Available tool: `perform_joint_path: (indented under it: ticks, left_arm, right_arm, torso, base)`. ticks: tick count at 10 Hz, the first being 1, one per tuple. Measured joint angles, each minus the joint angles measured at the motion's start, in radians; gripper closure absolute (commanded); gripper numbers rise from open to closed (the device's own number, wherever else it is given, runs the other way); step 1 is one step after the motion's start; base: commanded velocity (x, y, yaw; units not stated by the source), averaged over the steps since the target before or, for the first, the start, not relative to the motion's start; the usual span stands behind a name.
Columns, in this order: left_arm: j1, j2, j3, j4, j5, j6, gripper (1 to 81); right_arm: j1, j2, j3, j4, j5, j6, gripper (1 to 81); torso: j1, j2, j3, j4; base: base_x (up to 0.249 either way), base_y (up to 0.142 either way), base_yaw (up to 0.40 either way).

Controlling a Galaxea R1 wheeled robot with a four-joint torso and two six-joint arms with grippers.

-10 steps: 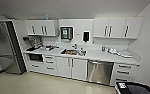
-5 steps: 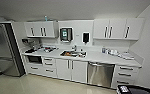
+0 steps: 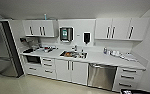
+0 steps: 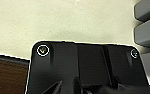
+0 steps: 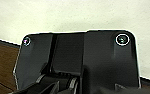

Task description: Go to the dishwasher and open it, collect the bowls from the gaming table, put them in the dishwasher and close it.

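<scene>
Only dishwasher (image 3: 101, 76) front, racks hidden

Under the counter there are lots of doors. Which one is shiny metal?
The dishwasher, right of the sink. Its front is grey steel; the other doors are white.

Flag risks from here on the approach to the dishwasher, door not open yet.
1. The dishwasher sits tight between white cabinet doors and a drawer stack; a slightly off line-up could put a gripper on the wrong handle.
2. Its door is shut and probably drops toward the robot, so parking too near could block it.
3. The steel fridge looks alike in finish and could be mistaken for the target.
</scene>
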Motion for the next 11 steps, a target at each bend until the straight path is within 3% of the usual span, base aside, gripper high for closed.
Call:
perform_joint_path:
  ticks: [11]
  left_arm:
    - [-0.001, 0.006, 0.002, 0.0, 0.002, 0.0, 1.0]
  right_arm:
    - [-0.001, -0.008, -0.006, 0.0, -0.005, 0.0, 1.0]
  torso:
    - [0.0, 0.0, 0.0, 0.0]
  base:
    - [0.138, 0.0, 0.0]
